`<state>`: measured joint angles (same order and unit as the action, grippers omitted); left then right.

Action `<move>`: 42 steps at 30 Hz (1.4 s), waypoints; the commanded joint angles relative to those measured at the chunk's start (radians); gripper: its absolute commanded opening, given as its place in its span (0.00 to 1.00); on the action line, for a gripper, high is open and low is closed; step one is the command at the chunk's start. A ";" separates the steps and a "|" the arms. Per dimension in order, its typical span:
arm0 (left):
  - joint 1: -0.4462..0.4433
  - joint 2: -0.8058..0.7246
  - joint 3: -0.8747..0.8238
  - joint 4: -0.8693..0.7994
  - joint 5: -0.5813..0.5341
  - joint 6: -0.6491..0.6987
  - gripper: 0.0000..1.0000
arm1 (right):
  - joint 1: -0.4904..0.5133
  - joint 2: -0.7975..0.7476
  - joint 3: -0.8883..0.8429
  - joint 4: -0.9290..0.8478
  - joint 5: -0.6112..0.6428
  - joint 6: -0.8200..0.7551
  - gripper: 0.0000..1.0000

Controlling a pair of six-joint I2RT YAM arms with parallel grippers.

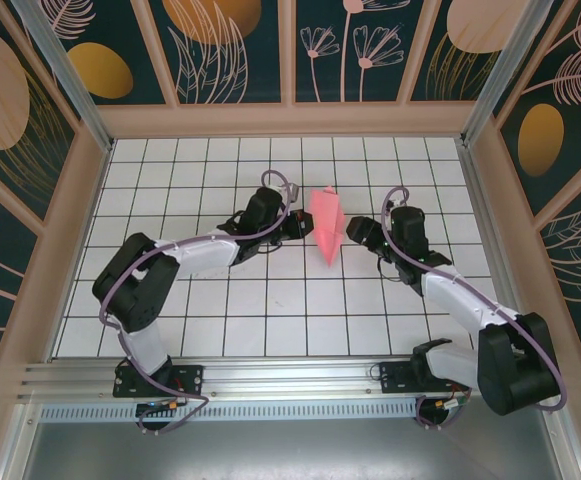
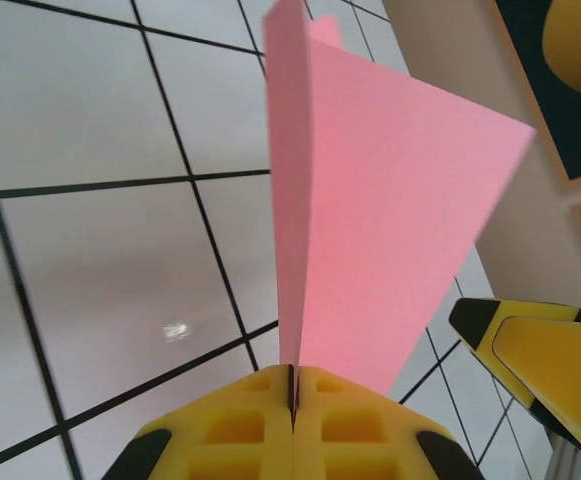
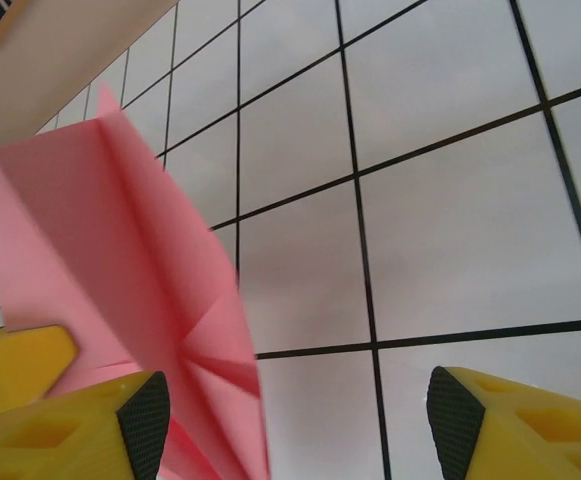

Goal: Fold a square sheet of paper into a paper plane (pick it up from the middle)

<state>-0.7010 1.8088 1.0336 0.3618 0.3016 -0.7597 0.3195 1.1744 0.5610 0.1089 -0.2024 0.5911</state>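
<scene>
The left gripper [image 2: 292, 388] is clamped on the paper plane [image 1: 327, 222], holding it upright near the centre of the table [image 1: 270, 320]. The right gripper [image 1: 356, 231], fingers apart, sits at the plane's 3 o'clock.

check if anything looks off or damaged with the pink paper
Nothing stands out. The paper plane looks cleanly creased, with no tears or crumpling visible. It stands on edge, pinched along its fold in the shut left gripper. The right gripper is open right beside it, not holding it.
</scene>
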 commanded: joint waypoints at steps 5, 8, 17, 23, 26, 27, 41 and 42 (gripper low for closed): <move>0.027 0.127 -0.025 0.098 0.135 -0.008 0.00 | 0.060 0.036 0.000 -0.001 -0.078 -0.050 0.67; 0.037 0.143 -0.035 0.100 0.142 -0.010 0.00 | 0.113 0.081 0.025 -0.030 -0.026 -0.070 0.66; 0.075 0.164 -0.084 0.087 0.132 -0.007 0.00 | 0.172 0.240 0.098 -0.055 0.030 -0.083 0.61; 0.086 0.182 -0.084 0.063 0.123 0.001 0.00 | 0.213 0.331 0.168 -0.073 0.006 -0.106 0.58; 0.092 0.188 -0.087 0.061 0.125 0.004 0.00 | 0.220 0.368 0.190 -0.090 0.022 -0.106 0.57; 0.092 0.187 -0.088 0.059 0.124 0.006 0.00 | 0.222 0.372 0.193 -0.090 0.026 -0.106 0.57; 0.096 0.184 -0.088 0.056 0.129 0.011 0.00 | 0.255 0.394 0.223 -0.099 -0.020 -0.128 0.43; 0.095 0.184 -0.088 0.056 0.129 0.010 0.00 | 0.255 0.400 0.226 -0.097 -0.021 -0.128 0.43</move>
<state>-0.6132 1.9869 0.9516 0.4225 0.4156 -0.7631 0.5678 1.5467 0.7536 0.0364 -0.2111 0.4767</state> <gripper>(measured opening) 0.058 0.431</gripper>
